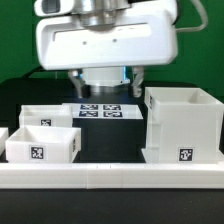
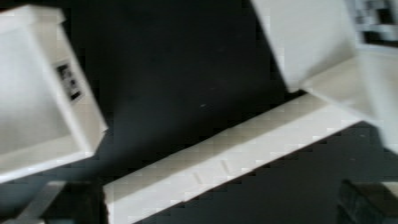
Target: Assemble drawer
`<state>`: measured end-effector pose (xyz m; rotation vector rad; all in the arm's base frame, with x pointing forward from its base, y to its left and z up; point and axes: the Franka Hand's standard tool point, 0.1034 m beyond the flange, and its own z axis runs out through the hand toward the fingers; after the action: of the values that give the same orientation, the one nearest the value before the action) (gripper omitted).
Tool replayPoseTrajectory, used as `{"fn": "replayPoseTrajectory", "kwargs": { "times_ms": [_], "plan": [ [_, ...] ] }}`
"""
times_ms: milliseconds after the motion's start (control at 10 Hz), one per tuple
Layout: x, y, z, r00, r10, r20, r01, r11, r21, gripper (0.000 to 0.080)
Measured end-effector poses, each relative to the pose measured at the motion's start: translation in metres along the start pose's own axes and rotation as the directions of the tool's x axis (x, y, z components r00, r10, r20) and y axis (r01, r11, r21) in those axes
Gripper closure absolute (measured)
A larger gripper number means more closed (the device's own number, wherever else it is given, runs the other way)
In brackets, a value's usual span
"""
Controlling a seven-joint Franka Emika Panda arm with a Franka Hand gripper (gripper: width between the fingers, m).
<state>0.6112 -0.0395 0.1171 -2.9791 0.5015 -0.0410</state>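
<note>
Black table (image 1: 112, 145): cube casing (image 1: 183, 125) exterior view's right, front tray (image 1: 42, 148) opposite; end effector (image 1: 105, 80) spread, empty.

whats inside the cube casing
Through the open top of the cube casing, only white inner walls show; nothing sticks out. Its front wall hides the lower interior and floor.

The cube casing (image 1: 182, 122) is plain white, with a small black-and-white square tag (image 1: 185, 155) low on its front. The front tray (image 1: 45, 145) and the rear tray (image 1: 45, 116) are white too, and the front one bears a like tag (image 1: 38, 153). The marker board (image 1: 105, 110) is white, printed with black-and-white squares. The border wall (image 1: 110, 176) is white and the tabletop (image 1: 112, 148) is black. The arm's housing (image 1: 105, 40) is white, against a green backdrop (image 1: 14, 40).
</note>
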Motion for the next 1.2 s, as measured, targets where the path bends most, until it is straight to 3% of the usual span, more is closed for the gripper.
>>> {"fn": "replayPoseTrajectory", "kwargs": {
  "times_ms": [300,700,900,1200],
  "plan": [
    [0.001,0.025,0.011,0.994,-0.106,0.013,0.107,0.994,-0.013,0.0150],
    [0.000,0.027,0.015,0.995,-0.104,0.005,0.104,0.995,-0.012,0.0150],
    [-0.014,0.048,0.036,0.995,-0.094,0.024,0.095,0.995,-0.026,0.0150],
    [-0.030,0.063,0.059,0.997,-0.074,0.038,0.075,0.996,-0.041,0.0150]
  ]
}}
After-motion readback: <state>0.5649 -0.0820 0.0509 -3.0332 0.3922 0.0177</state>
